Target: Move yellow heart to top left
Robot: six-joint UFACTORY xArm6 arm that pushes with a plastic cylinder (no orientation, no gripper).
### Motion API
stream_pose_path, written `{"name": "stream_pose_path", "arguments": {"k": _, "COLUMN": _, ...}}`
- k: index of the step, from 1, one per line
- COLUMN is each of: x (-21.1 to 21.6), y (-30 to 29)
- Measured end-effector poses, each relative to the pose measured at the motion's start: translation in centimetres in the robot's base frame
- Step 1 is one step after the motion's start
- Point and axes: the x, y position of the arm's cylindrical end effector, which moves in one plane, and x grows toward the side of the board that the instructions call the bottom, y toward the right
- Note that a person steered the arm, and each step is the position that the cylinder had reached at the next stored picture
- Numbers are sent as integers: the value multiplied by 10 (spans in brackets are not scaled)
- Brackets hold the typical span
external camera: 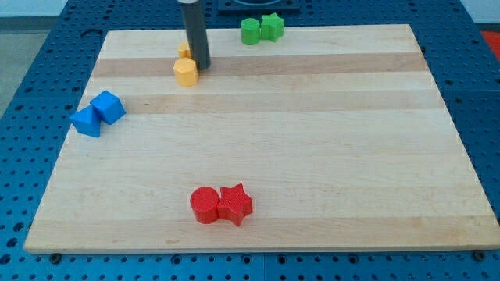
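Observation:
Two yellow blocks lie near the board's top left of centre. The nearer one [186,72] looks like a hexagon. The farther one [183,51] is small, partly hidden by the rod, and its shape cannot be made out, so I cannot tell which one is the heart. My tip [201,67] rests on the board just right of the nearer yellow block, touching or almost touching it. The rod rises straight up out of the view's top.
Two green blocks [250,32] [272,26] touch at the top edge, right of the rod. A blue triangle [85,122] and a blue cube [108,106] sit at the left edge. A red cylinder [205,205] and a red star [235,204] touch near the bottom centre.

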Motion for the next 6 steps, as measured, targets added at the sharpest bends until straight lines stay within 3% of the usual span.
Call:
{"name": "stream_pose_path", "arguments": {"k": 2, "x": -2, "y": -4}}
{"name": "stream_pose_path", "arguments": {"k": 4, "x": -11, "y": 42}}
{"name": "stream_pose_path", "arguments": {"k": 6, "x": -62, "y": -49}}
